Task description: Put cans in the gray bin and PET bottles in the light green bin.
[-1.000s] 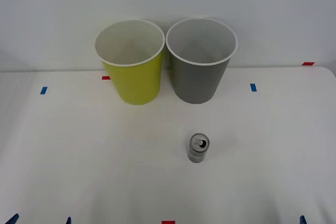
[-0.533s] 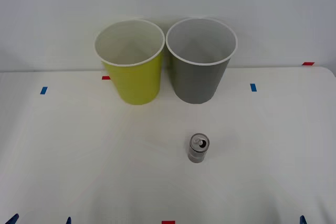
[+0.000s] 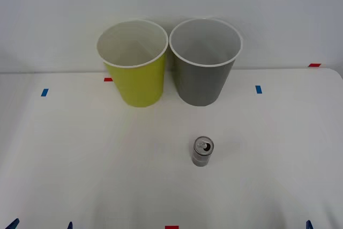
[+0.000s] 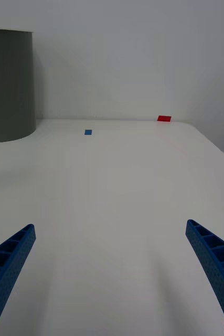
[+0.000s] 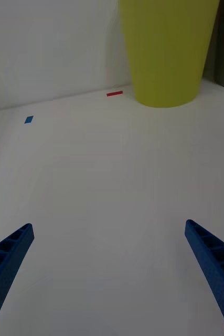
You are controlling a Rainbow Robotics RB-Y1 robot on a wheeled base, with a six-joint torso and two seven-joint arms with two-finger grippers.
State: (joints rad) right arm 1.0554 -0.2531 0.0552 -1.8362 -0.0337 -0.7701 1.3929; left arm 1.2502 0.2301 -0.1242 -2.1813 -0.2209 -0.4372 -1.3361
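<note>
On the white table [image 3: 80, 159], a little to my right of centre, the can [image 3: 202, 151] stands upright: small, silvery-grey, its shiny pull-tab top facing up, far smaller than either bin. It stands alone, well apart from both bins and from both of my grippers. Farther back, against the wall, the light green bin [image 3: 134, 68] and the gray bin [image 3: 203, 65] stand side by side, rims nearly touching, the green one on my left; both have white rims and pale insides.

My left gripper [image 5: 109, 273] hangs low over bare table at the near edge, its blue ribbed fingers [image 5: 7, 260] spread wide, with nothing between them, facing the green bin's yellow-green wall. My right gripper [image 4: 112, 273] is posed the same way on the other side, fingers [image 4: 214, 262] spread wide and holding nothing, facing the gray bin's dark wall and a blue tape mark [image 4: 88, 132].
</note>
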